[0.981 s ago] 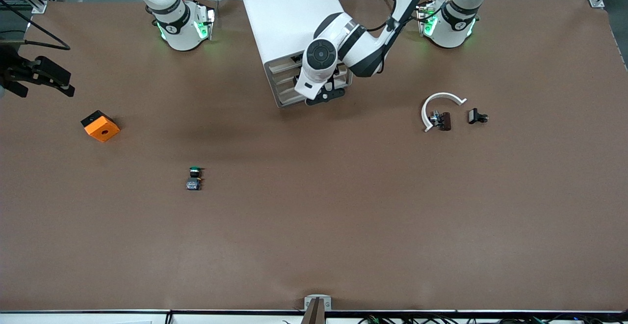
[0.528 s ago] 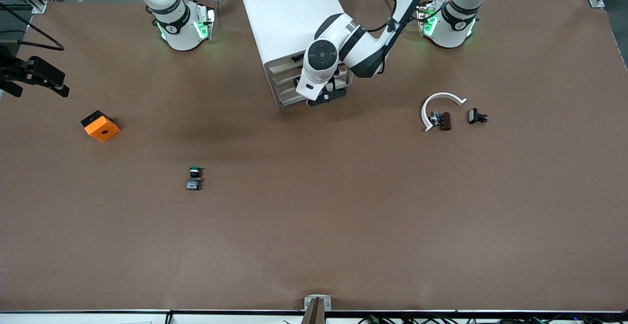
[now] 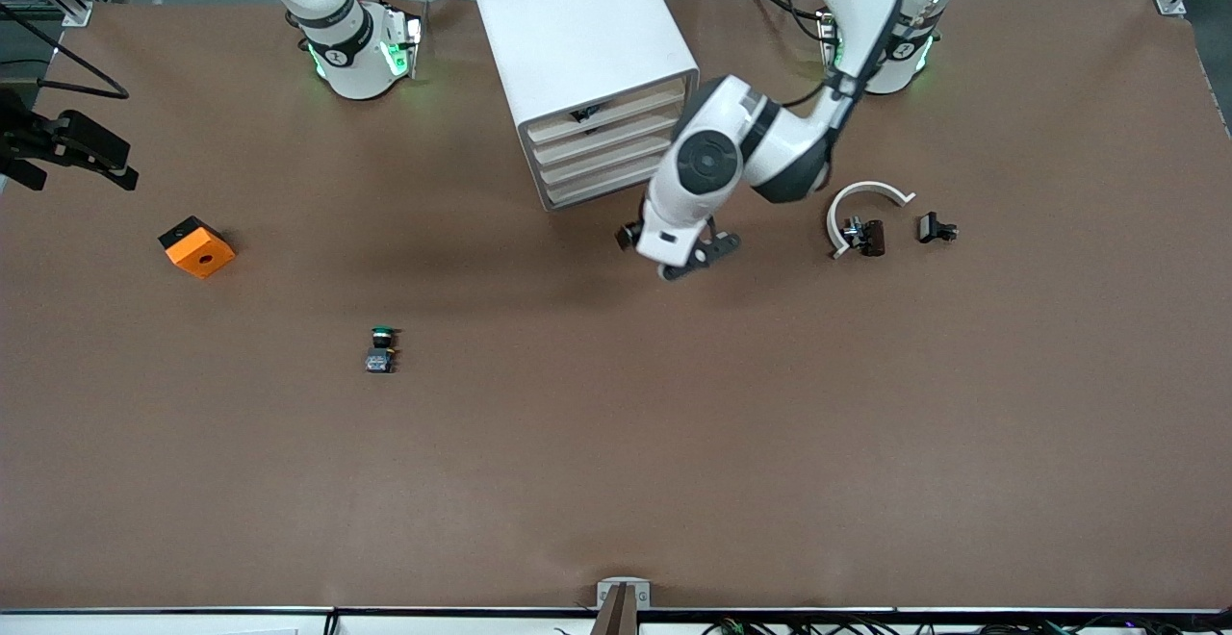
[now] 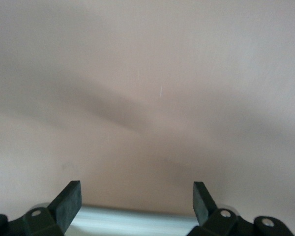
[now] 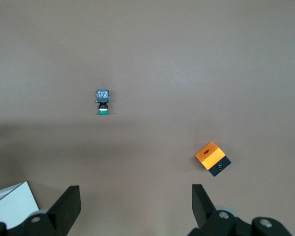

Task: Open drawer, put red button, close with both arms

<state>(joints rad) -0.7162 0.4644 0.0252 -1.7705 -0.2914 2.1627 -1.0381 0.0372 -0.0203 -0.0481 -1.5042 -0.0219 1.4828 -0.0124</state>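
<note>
Two grippers show, both with jaws spread wide and holding nothing. The left gripper point(image 3: 677, 252) hangs low over bare table point(image 3: 616, 462) just in front of the cabinet point(image 3: 577, 19), toward the left arm's end; its wrist view shows brown surface and a pale strip between the open fingers point(image 4: 69, 201). The right gripper point(image 3: 101, 159) hovers at the edge of the table at the right arm's end, above and apart from the orange block point(image 3: 197, 247). Its wrist view looks down past its fingers point(image 5: 69, 201) on the green button point(image 5: 103, 102), the orange block point(image 5: 212, 158) and a white corner of the cabinet point(image 5: 12, 196). The cabinet stands between the two arm bases, and its four drawer fronts point(image 3: 602, 149) sit level with one another; something small and dark shows at the top one. The green button point(image 3: 381, 348) lies alone, nearer the front camera than the cabinet and toward the right arm's end. Toward the left arm's end lies a white arc point(image 3: 861, 200), with a small dark reddish piece point(image 3: 866, 236) inside its curve; whether that is the red button I cannot tell. A black clip point(image 3: 936, 228) lies just beside them.
</note>
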